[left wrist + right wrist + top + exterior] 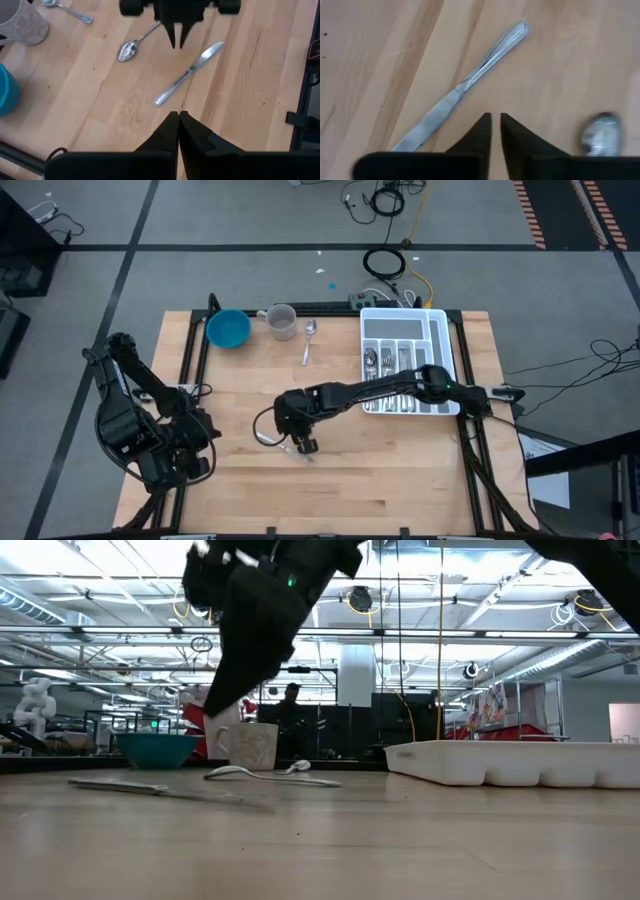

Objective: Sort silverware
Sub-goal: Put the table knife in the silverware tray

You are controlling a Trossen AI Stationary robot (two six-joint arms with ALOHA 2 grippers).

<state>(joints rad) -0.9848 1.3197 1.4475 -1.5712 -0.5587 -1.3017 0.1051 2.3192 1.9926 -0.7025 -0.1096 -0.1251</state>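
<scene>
One knife lies flat on the wooden surface. The right gripper hovers above it, jaws slightly parted and empty. The left gripper waits with jaws closed.

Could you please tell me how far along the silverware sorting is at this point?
Partly done: several pieces already lie in the tray. In hand: nothing is held; the right gripper hovers, slightly parted, over a knife and a spoon at mid-table. Left: those two, plus another spoon beside the mug. The left gripper waits shut near the table's left edge.
</scene>
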